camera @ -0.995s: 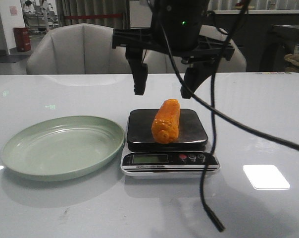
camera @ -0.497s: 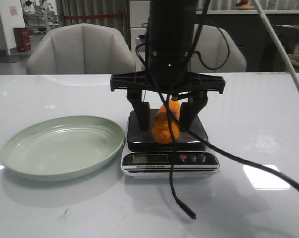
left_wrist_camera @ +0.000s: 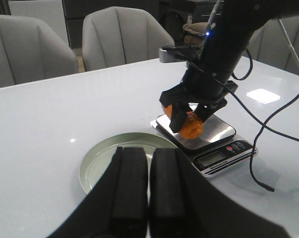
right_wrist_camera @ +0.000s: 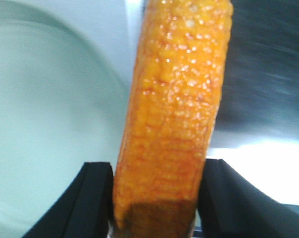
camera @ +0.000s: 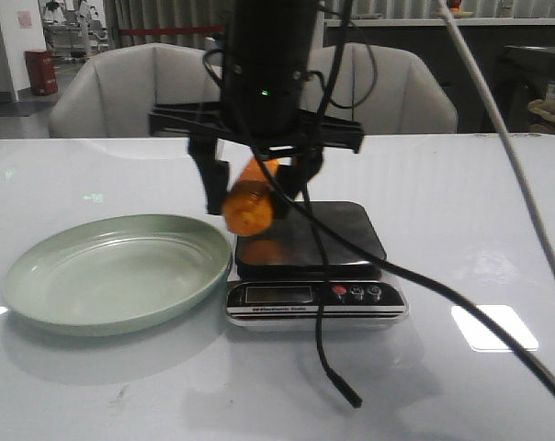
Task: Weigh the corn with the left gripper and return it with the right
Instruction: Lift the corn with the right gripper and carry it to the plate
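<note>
The corn [camera: 248, 204], an orange-yellow cob, hangs in my right gripper [camera: 255, 195] above the left edge of the scale's black platform [camera: 344, 235], next to the green plate [camera: 112, 276]. In the right wrist view the corn [right_wrist_camera: 174, 109] is clamped between the two black fingers [right_wrist_camera: 97, 198] of the right gripper [right_wrist_camera: 156, 171], over the plate's rim [right_wrist_camera: 40, 99]. My left gripper [left_wrist_camera: 148, 152] is shut and empty, away from the scale; it does not show in the front view. From the left wrist view the corn [left_wrist_camera: 191, 126] sits in the right gripper [left_wrist_camera: 188, 115].
The scale [camera: 316, 296] has a display and buttons at its front. A loose black cable [camera: 322, 322] hangs from the right arm in front of the scale. Grey chairs [camera: 149, 92] stand behind the white table [camera: 480, 220].
The right gripper came down around the corn on the scale, shut on it, lifted it off the platform and carried it left towards the plate.
</note>
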`<state>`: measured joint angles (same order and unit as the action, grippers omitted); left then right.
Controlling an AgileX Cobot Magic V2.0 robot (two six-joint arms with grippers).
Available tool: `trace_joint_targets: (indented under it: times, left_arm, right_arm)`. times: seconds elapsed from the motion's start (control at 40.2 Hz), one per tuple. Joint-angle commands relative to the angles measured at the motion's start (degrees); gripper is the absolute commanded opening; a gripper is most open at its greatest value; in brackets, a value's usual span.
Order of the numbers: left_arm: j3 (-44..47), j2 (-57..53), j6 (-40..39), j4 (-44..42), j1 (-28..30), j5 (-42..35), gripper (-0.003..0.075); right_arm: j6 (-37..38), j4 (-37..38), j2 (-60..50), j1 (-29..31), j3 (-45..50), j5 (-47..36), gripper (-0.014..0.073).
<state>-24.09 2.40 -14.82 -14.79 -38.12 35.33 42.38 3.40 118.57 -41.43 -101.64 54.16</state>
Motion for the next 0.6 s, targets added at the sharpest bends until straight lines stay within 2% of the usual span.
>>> trace_joint_targets:
  times: [0.0,0.199,0.274,0.522,0.572]
  left_arm:
    - [-1.3,0.7,-0.1,-0.4,-0.1,-3.9,0.0134]
    - [-1.3,0.7,-0.1,-0.4,-0.1,-3.9,0.0133]
    - [-1.3,0.7,-0.1,-0.4,-0.1,-3.9,0.0133]
    - [-1.3,0.7,-0.1,-0.4,-0.1,-3.9,0.0134]
    - [-1.3,0.7,-0.1,-0.4,-0.1,-3.9,0.0133]
  right_arm:
    - [-1.8,-1.5,-2.1,-2.5,-3.7,-4.8,0.0184]
    - [-2.0,-5.1,3.7,-4.9,-7.6,-5.4,0.019]
    - [-2.1,-5.5,5.8,-5.6,-9.3,-5.0,0.0219]
    - [-2.5,-5.8,9.9,-6.9,-12.8,-3.7,0.051]
    - [-2.5,-5.8,10.1,-6.9,-13.7,-3.0,0.0547]
